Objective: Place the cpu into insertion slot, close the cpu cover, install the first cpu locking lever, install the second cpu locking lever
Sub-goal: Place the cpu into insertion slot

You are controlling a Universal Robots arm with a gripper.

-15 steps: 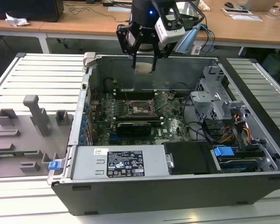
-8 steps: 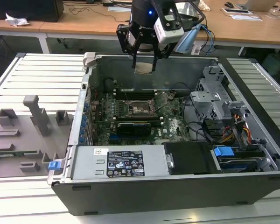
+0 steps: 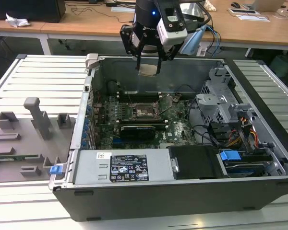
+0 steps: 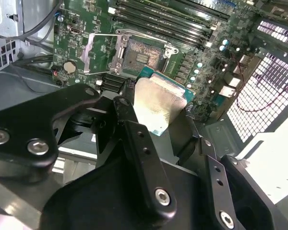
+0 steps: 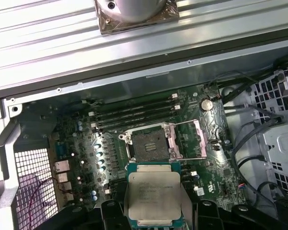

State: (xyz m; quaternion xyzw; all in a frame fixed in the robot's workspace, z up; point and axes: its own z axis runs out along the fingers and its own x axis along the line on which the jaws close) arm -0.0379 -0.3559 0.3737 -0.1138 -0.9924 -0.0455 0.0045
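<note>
The hand (image 3: 149, 67) is clamping the cpu (image 5: 153, 194), hovering at the exterior view's upper middle, well apart from the insertion slot (image 5: 151, 143) below, whose cpu cover (image 5: 186, 139) is seemingly standing open. Any tilt or offset could be damaging that slot.
</note>
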